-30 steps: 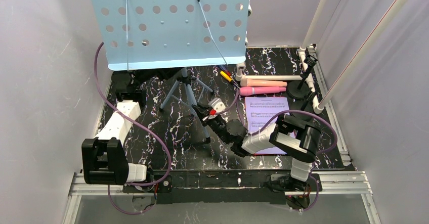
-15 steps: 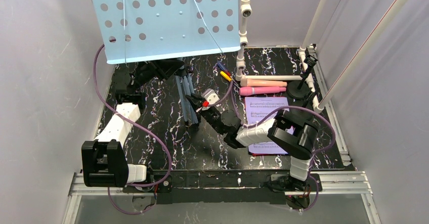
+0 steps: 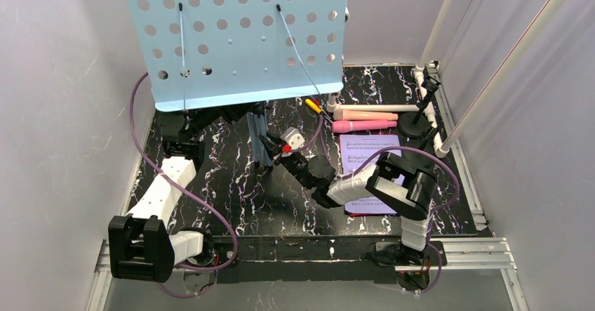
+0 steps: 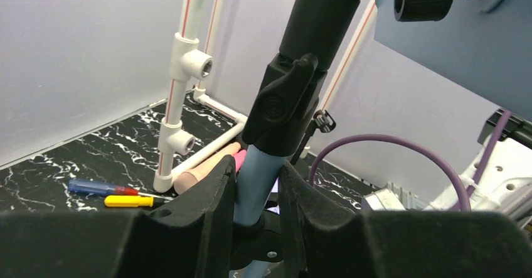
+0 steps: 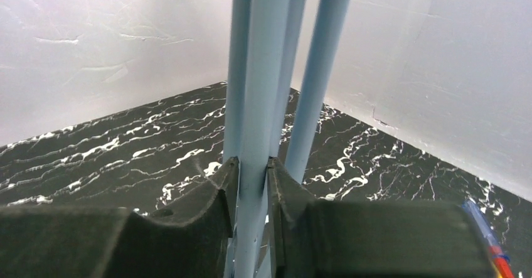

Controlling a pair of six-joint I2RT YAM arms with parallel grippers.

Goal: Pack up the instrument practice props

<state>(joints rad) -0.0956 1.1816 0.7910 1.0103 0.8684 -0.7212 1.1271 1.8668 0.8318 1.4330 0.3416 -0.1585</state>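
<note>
The pale-blue perforated music rack stands at the back left, its tripod legs folded together. My left gripper is shut on the rack's blue pole, just under its black clamp; in the top view it is hidden under the rack. My right gripper is shut on one blue leg; it shows in the top view. The lavender page lies on a red page at the right. Pink and beige microphones lie behind it. A black round-based holder stands at the right.
The white PVC pipe frame stands at the back and right. Red, yellow and blue screwdrivers lie by its foot and show in the left wrist view. Grey walls close both sides. Purple cables loop off both arms.
The tripod legs went from spread to folded together. The rack rose and tilted, then came back toward me. My right gripper moved left with the leg; my left arm drew back a little toward me.
</note>
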